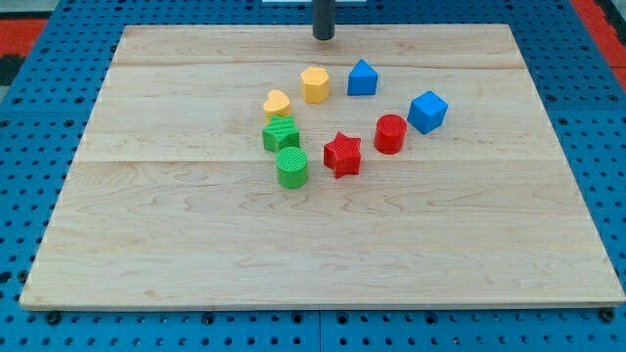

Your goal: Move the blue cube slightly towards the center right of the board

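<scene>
While the rod hangs at the view's top, my tip (324, 37) rests near the far edge of the wooden desk (196, 254), well apart from every block; this tool is a bare rod with nothing to clench or release, and it touches no block. The blue cube (427, 110) sits right of the board's centre, the block furthest toward the view's right, tilted so one corner faces the view's bottom. Just to its left and slightly lower lies the red cylinder (390, 133), near it but not touching. Further left, the red star (342, 154) lies close to the middle of the desk. Up from there, a second blue block with a peaked, house-like top (362, 77) stands just right of the yellow hexagonal block (315, 84), the two close but with a gap between them. My tip is above these two, nearer the yellow one. A yellow heart-shaped block (277, 103) lies down and left of the hexagon, and directly below it a green block of unclear shape (281, 133) sits almost touching it. The green cylinder (291, 167) stands just below that. A blue pegboard surface (39, 147) surrounds the desk.
</scene>
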Controlling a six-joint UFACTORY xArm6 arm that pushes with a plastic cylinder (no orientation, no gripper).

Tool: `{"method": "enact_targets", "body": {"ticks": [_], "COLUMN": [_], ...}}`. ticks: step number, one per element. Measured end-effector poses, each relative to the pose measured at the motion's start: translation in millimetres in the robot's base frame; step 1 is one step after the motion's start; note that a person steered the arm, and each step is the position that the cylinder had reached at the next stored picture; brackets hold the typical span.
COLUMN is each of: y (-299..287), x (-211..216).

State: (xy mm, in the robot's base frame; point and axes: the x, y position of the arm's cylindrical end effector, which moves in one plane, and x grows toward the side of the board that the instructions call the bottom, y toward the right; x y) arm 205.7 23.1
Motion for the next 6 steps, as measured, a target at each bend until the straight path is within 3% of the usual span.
{"method": "enact_targets", "body": {"ticks": [3,4,5,6], "y": [28.7,50.3,88.6,92.5], "x": [-13.2,8.4,66.6,152.1]}}
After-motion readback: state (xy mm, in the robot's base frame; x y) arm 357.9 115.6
